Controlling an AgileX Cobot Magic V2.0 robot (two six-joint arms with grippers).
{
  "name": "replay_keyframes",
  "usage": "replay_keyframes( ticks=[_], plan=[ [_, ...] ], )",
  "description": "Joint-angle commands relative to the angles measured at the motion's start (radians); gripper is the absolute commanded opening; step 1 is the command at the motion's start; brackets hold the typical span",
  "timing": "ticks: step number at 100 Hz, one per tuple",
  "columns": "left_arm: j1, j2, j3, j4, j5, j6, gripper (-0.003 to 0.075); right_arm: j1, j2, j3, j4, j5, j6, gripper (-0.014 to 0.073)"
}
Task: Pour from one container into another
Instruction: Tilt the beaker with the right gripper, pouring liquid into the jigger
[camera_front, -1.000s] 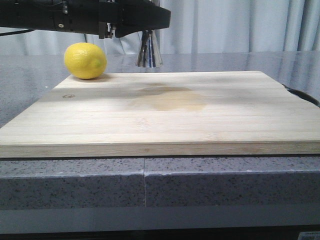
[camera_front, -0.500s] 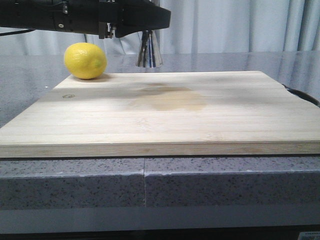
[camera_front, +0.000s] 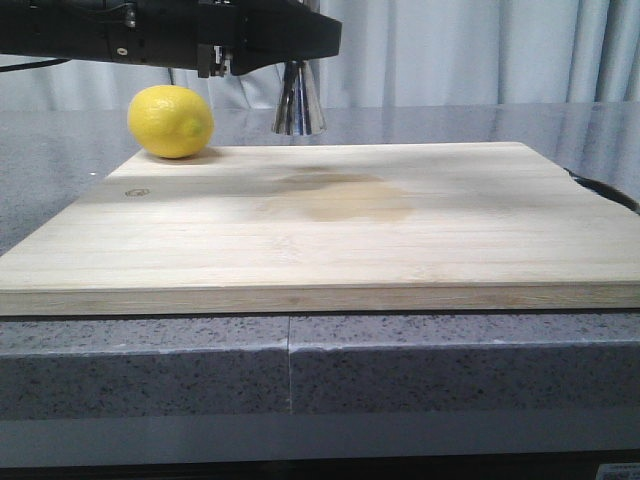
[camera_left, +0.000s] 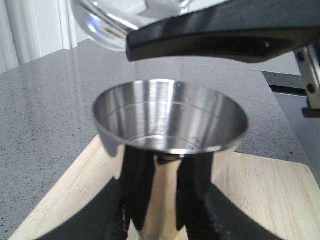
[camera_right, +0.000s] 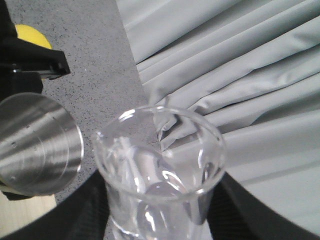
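Observation:
The steel jigger (camera_left: 170, 112) sits upright between the fingers of my left gripper (camera_left: 167, 220), which is shut on its narrow waist. Its open cup faces up. In the front view only the jigger's lower cone (camera_front: 298, 105) shows, under my black left arm (camera_front: 200, 35), at the board's far edge. My right gripper (camera_right: 162, 220) is shut on the clear glass beaker (camera_right: 160, 165). The beaker (camera_left: 112, 22) hangs tilted just above and beside the jigger's rim (camera_right: 35, 142). No stream shows between them. I cannot tell what either one holds.
A lemon (camera_front: 171, 121) rests on the far left corner of the wooden cutting board (camera_front: 320, 230), close to the jigger. The board has a damp stain (camera_front: 340, 195) in its middle. Grey curtains (camera_front: 470, 50) hang behind the speckled counter (camera_front: 450, 370).

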Motion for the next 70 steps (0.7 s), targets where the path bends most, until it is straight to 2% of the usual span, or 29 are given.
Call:
replay_keyframes(
  ticks=[1, 23, 70],
  plan=[
    [-0.011, -0.061, -0.031, -0.090, 0.111, -0.005, 0.0206, 0.001, -0.035, -0.038, -0.042, -0.037, 0.000, 0.0304],
    [-0.011, -0.061, -0.031, -0.090, 0.111, -0.005, 0.0206, 0.001, -0.035, -0.038, -0.125, -0.037, 0.000, 0.0304],
    [-0.011, -0.061, -0.031, -0.090, 0.111, -0.005, 0.0206, 0.001, -0.035, -0.038, -0.202, -0.034, 0.000, 0.0304]
  ],
)
